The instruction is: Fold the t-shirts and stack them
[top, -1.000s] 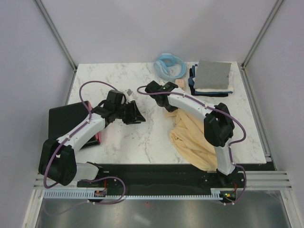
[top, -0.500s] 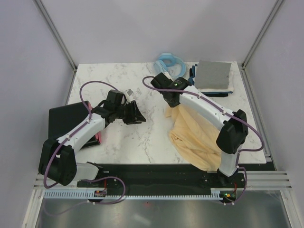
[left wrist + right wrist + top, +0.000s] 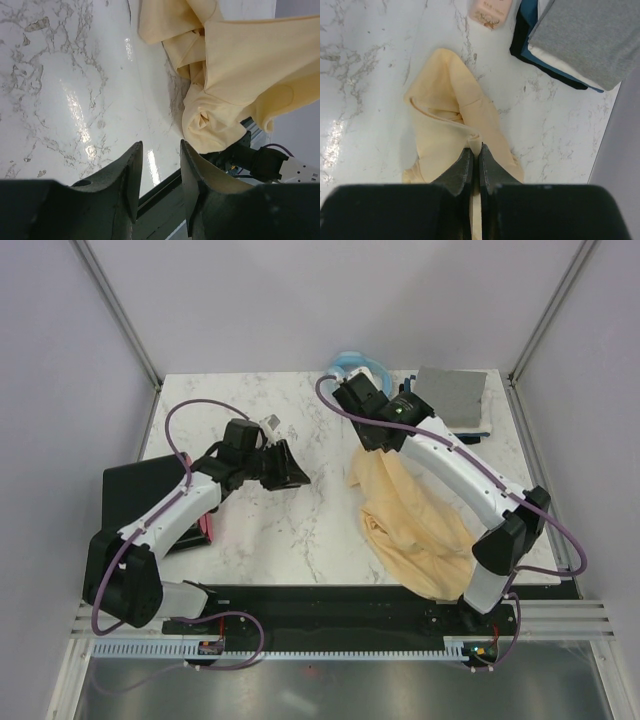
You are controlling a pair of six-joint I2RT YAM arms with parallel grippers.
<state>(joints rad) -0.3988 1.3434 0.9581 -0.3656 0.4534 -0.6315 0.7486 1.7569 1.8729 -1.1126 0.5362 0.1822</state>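
While a pinch of the pale yellow-cream t-shirt (image 3: 445, 112) is clenched in the right claw (image 3: 475, 150) and raised over the bench (image 3: 240, 400), the rest is left crumpled on the right side, reaching the near edge. The left claw (image 3: 159, 146) is held released and empty above bare marble. The folded stack (image 3: 580, 35) lies at the far right corner. Spreading seems to be in hand; next, a second corner should be taken by the left claw.

A white marble table (image 3: 60, 90) lies beneath the left fingers (image 3: 131, 170). A small pink packet (image 3: 490, 10) lies on it, well ahead of the right fingers (image 3: 465, 170). A light blue ring (image 3: 350, 364) sits near them, by the far edge. A black box (image 3: 135, 500) with a pink-red side stands well to the left of the left fingers.
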